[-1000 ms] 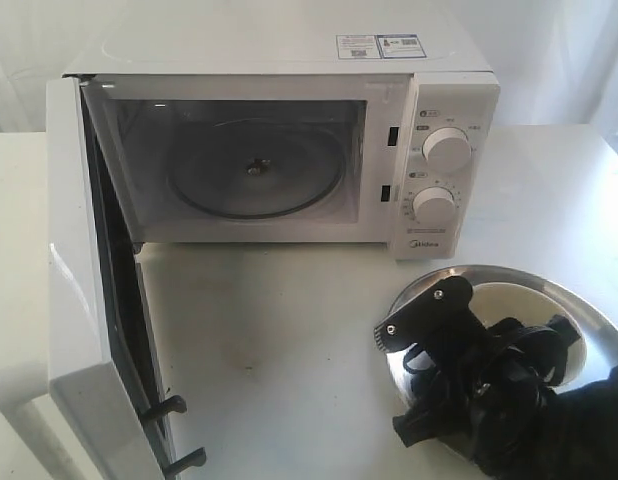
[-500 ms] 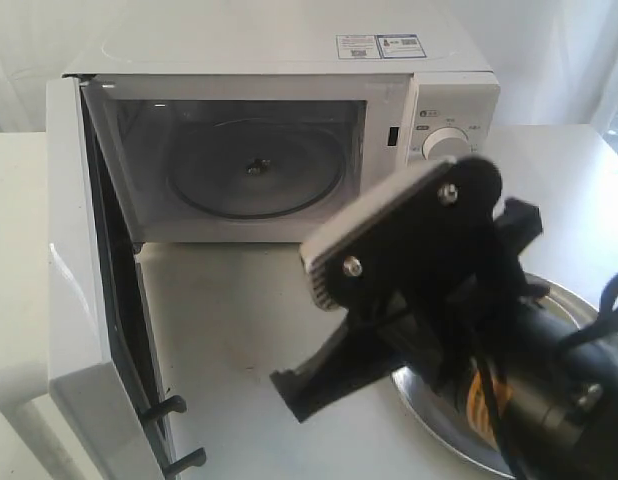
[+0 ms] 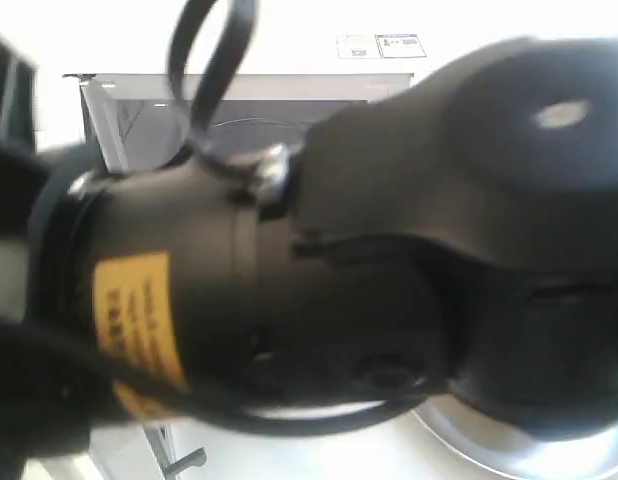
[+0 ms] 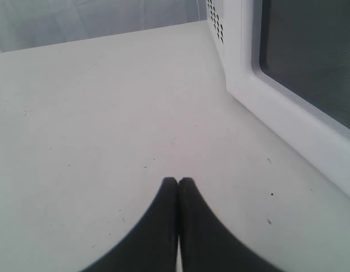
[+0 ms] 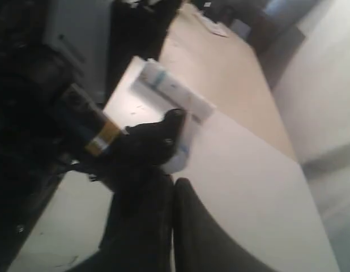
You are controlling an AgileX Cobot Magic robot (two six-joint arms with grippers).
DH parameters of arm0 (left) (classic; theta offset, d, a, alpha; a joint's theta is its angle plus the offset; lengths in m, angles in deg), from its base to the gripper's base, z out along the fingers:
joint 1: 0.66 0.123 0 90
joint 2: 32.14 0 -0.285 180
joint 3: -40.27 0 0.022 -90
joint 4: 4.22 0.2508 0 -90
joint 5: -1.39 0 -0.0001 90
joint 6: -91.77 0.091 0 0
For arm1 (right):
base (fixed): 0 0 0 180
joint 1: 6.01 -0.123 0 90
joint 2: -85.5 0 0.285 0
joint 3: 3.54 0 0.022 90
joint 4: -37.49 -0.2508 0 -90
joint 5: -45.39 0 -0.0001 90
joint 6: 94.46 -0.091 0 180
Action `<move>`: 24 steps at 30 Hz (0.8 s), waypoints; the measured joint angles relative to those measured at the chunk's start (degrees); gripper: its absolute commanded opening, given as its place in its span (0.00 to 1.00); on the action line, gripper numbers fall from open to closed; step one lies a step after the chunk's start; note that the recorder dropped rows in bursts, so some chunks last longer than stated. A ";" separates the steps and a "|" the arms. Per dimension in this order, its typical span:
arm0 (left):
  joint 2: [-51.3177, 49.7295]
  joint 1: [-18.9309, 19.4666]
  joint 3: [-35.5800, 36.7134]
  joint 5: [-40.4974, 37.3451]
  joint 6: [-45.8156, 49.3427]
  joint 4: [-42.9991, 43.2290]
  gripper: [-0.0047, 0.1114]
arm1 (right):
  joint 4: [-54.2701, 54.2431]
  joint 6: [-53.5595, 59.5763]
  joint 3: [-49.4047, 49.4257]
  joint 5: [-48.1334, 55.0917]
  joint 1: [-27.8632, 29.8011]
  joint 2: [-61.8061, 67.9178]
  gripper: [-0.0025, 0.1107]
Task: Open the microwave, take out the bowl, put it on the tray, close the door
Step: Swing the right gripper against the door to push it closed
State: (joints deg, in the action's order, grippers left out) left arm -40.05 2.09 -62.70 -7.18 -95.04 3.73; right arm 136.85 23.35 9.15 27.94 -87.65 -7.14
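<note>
The right arm [image 3: 319, 280] fills the exterior view and hides the bowl. Only a sliver of tray [image 3: 509, 450] shows at the near right. The microwave [image 3: 319, 62] looks open, with its door [image 4: 299, 68] swung out left beside the left gripper [image 4: 178, 182]. That gripper's jaws are closed and empty, as are the right gripper's [image 5: 172, 190]. I cannot tell whether the bowl is on the tray, and the door is not yet closed.

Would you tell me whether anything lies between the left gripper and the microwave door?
Nothing visible does: only table surface lies between the shut left gripper and the door with its dark window.
</note>
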 measured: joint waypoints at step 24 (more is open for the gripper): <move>0.00 0.00 0.00 0.00 0.00 0.00 0.04 | -14.95 9.62 -0.97 55.09 0.96 9.96 0.02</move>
State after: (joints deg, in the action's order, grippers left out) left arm -40.05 2.09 -62.70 -7.18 -95.04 3.73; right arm 121.90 32.97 8.18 83.03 -86.69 2.82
